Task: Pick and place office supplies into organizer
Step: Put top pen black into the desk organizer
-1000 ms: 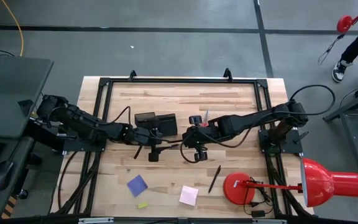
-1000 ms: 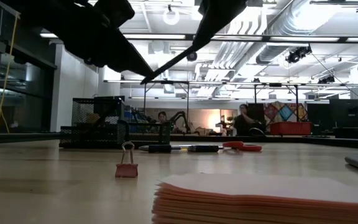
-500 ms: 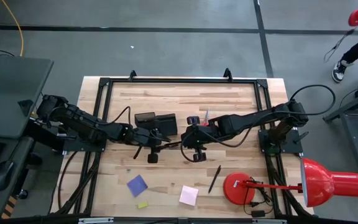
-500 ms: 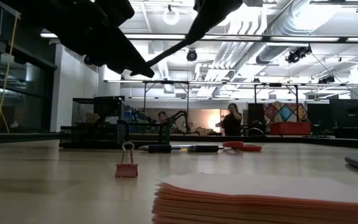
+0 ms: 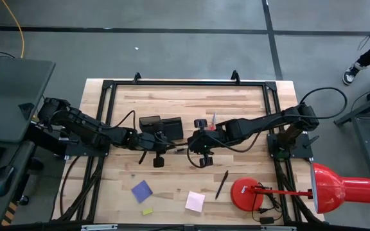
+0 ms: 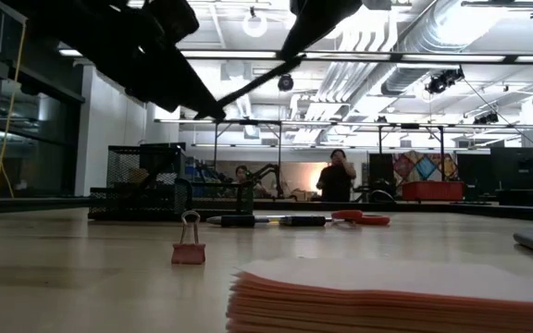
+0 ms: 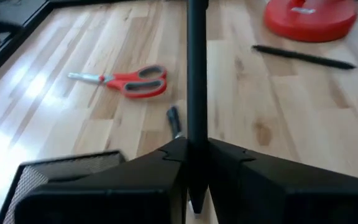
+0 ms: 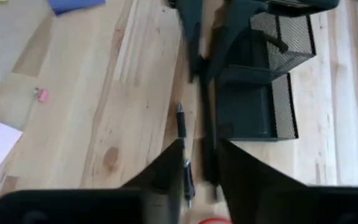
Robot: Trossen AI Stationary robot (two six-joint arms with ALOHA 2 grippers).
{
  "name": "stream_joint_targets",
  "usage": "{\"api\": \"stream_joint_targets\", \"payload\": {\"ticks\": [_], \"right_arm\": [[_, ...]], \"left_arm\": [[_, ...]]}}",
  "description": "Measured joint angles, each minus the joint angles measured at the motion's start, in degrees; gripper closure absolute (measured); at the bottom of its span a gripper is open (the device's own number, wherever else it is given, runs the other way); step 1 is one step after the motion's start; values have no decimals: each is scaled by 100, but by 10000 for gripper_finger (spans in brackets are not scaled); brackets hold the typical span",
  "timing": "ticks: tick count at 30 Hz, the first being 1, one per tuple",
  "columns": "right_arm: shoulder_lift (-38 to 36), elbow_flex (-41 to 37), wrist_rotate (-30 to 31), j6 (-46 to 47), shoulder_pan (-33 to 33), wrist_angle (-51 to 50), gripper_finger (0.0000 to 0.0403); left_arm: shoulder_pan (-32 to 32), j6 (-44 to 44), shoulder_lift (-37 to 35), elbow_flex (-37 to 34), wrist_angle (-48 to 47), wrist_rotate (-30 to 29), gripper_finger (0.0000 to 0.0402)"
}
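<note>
A thin dark pen (image 6: 255,83) hangs in the air between my two grippers over the middle of the table. My left gripper (image 7: 196,149) is shut on one end of it. My right gripper (image 8: 201,144) stands open, with the pen's other end (image 8: 211,163) between its fingers. The black mesh organizer (image 5: 161,125) stands just beyond the left gripper. Red-handled scissors (image 7: 129,81) and a second pen (image 7: 174,121) lie flat on the wood by the organizer. Nearer the front edge lie a third pen (image 5: 221,185), a blue-purple note pad (image 5: 142,190), a pink note pad (image 5: 195,201) and a small yellow piece (image 5: 147,211). My left gripper pinches the pen's end (image 7: 196,134) between its two fingers. The fingers come from the table's left, slanting down, and lie along the pen. The pen runs straight on past the fingertips, clear of the table, rising toward my right gripper. My right gripper has the pen running between its parted fingers (image 8: 224,155); whether a finger touches it, I cannot tell.
A red lamp with a round base (image 5: 249,194) and a big red head (image 5: 339,189) takes up the front right corner. A small pink binder clip (image 6: 189,248) stands on the wood near the front. Dark frame rails (image 5: 185,83) edge the table.
In the low view my left gripper's fingers have come together on the pen's lower end. The pen has stayed in the air between the two grippers, and its slant has shifted only a little. Neither arm has travelled.
</note>
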Motion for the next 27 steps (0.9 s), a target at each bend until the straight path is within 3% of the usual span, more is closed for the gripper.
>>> {"api": "stream_joint_targets", "payload": {"ticks": [5,10,13,15,18,22,27], "right_arm": [[-12,408,581,516,280,-912,239],[-302,307,1392,1284,869,-1276,214],[-693,-195,2474,1794,1471,-1441,213],[-1125,-826,3438,2166,1971,-1017,217],[-1844,-2107,4243,2028,2663,995,224],[-2503,-4163,4132,785,2996,4604,226],[-2662,-6037,3861,-609,2749,8195,226]], "left_arm": [[-15,-132,0,-14,58,-82,378],[-4,-182,0,-167,268,-370,379],[-50,-179,0,-376,817,-353,379],[-59,-170,-8,-513,1050,-329,379],[-46,-136,-73,-666,1357,-334,379],[-38,-64,-136,-735,1799,-216,379],[-92,322,-142,-729,2782,385,379]]}}
